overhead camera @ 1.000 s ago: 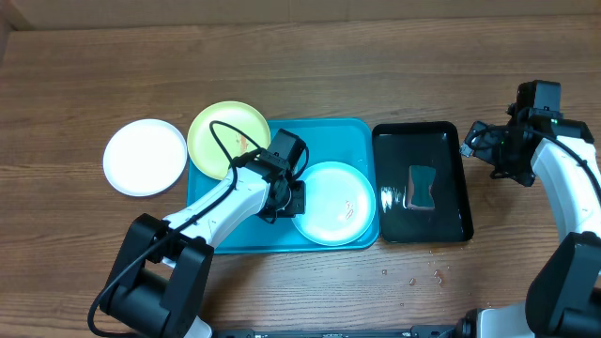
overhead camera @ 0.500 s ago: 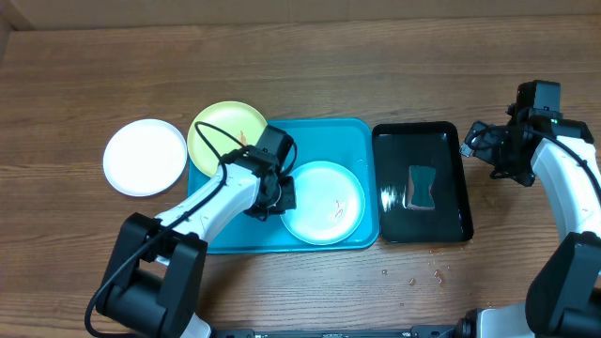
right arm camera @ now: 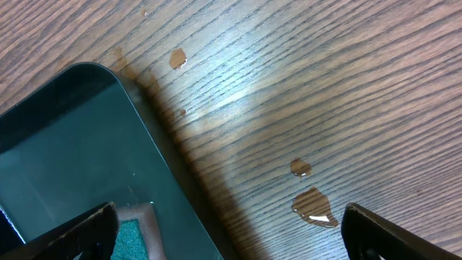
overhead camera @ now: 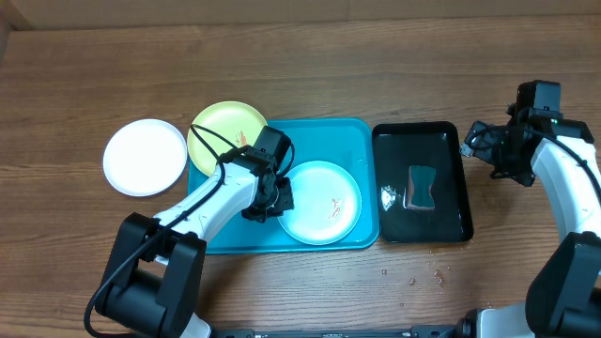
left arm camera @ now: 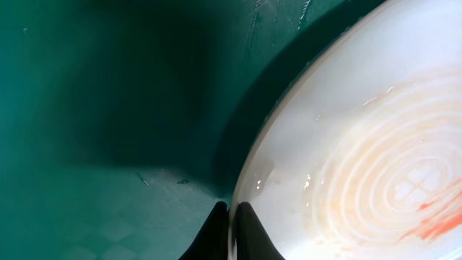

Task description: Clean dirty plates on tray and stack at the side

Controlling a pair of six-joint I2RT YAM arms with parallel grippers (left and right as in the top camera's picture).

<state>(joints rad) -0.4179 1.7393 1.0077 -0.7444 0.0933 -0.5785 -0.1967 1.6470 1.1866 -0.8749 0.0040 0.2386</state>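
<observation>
Tabletop (overhead camera: 300, 56) of brown wood grain fills the overhead view and carries everything else. The turquoise tray (overhead camera: 329, 141) lies at its middle, long side across. Just beside the tray's right edge sits a smaller black tray (overhead camera: 420, 141) with a wet, glinting floor. The white plate (overhead camera: 145, 156) rests on bare wood off the tray's left end, apart from it. The yellow-green plate (overhead camera: 223, 133) sits next to the white one and overlaps the tray's far left corner, part over the rim and part over the table. The light blue plate (overhead camera: 321, 202) lies inside the tray, toward its near right part. The left gripper (overhead camera: 269, 201) is down inside the tray at this plate's left edge. In the wrist view its two fingers (left arm camera: 215, 232) are pinched nearly together with the plate's thin rim caught between them, so the plate's bowl spreads away to one side and bare tray floor to the other. The right gripper (right arm camera: 229, 235) hangs beyond the black tray's far right corner, well away from the turquoise tray, its jaws spread wide and holding nothing. A teal sponge (overhead camera: 422, 187) lies in the black tray. Orange-red smears (left arm camera: 433, 220) streak the light blue plate. A few water drops (right arm camera: 312, 206) dot the wood beside the black tray.
</observation>
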